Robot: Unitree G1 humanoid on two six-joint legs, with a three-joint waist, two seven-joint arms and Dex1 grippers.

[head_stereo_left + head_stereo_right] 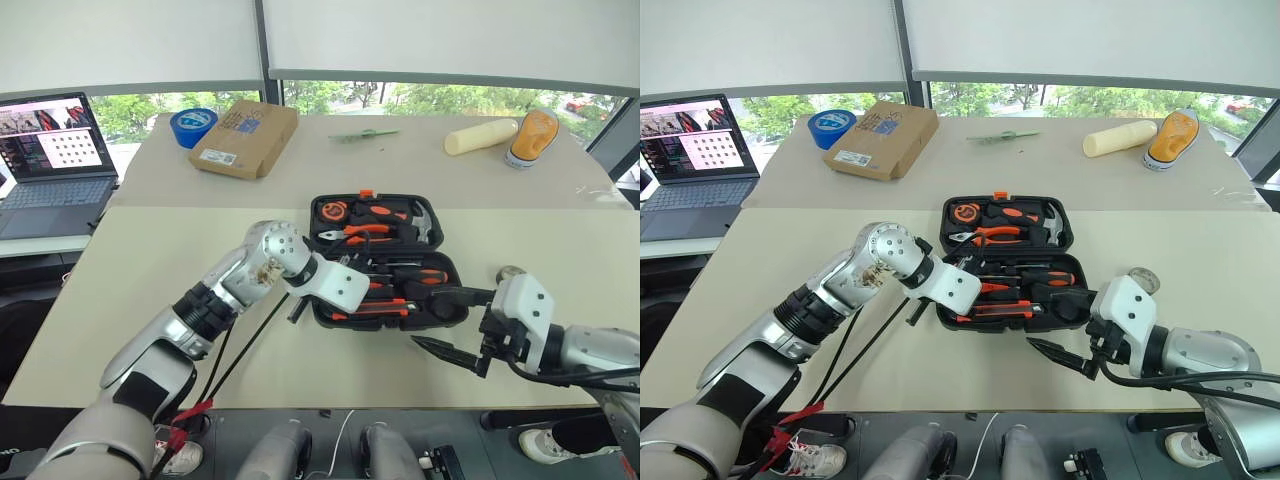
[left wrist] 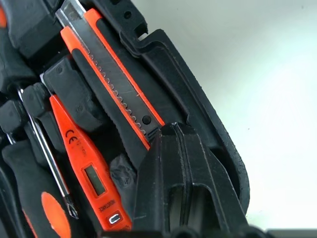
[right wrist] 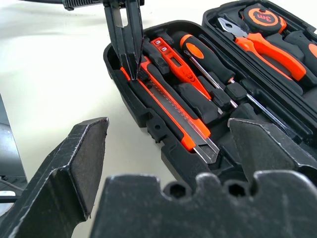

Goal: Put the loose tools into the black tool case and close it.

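The black tool case [image 1: 316, 212] lies open at the table's middle. In its front half rest a black-orange utility knife [image 2: 111, 74], a slim orange tester screwdriver [image 2: 84, 163] and a black-and-orange-handled screwdriver [image 3: 200, 52]. My left gripper [image 2: 171, 130] is shut, its tips pointing down onto the knife's left end [image 3: 130, 64], nothing between them. At the case's front right corner my right gripper [image 1: 425, 320] stands open and holds nothing. A small grey tape roll [image 1: 512, 272] sits on the table just right of the case.
Pliers [image 1: 360, 232], a hammer [image 1: 420, 215] and a tape measure [image 1: 334, 211] fill the lid half. Far back lie a blue tape roll [image 1: 193, 125], a cardboard box [image 1: 245, 138], a cream cylinder [image 1: 480, 137] and an orange bottle [image 1: 532, 135]. A laptop [image 1: 55, 150] stands at the left.
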